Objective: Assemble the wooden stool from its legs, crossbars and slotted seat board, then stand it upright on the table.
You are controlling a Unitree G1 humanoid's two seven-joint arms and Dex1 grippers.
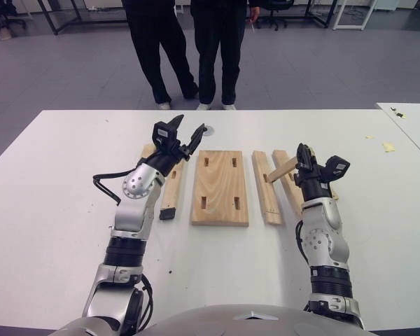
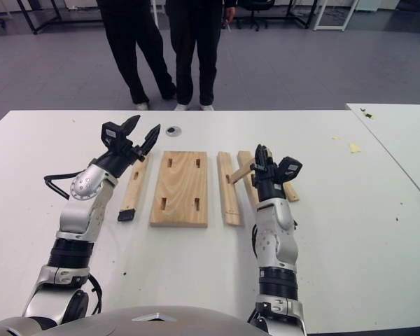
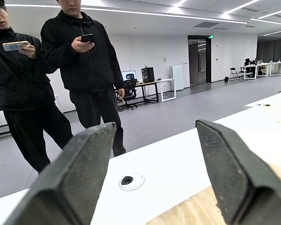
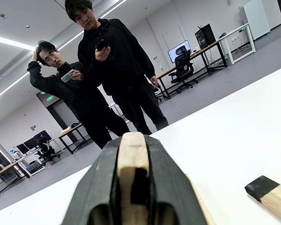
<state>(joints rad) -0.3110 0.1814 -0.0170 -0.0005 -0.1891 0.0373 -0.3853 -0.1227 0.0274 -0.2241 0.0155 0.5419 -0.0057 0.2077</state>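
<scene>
Wooden parts lie flat in a row across the white table (image 1: 56, 210) in front of me. At the left end is a leg (image 1: 172, 187) with a black cap (image 1: 167, 213) on its near end. My left claw (image 1: 190, 126) hangs in the air above the leg's far end, tilted up and away from me, spread wide with nothing between its fingers (image 3: 79, 178). Just beyond that claw a round grommet (image 1: 208, 130) sits in the tabletop. Next comes the slotted seat board (image 1: 220, 203), lying flat with its four slots facing up, a little apart from the leg. To its right, across a narrow gap, lies a long plank (image 1: 268, 199). My right claw (image 1: 304, 155) is raised over the next piece along, a second leg (image 1: 292, 192), and pinches a short crossbar (image 1: 281, 171) by one end. The bar slants down toward my left with its free end over the plank, though I cannot tell whether it touches. Just past my right claw lies a black-tipped stick (image 4: 271, 199).
</scene>
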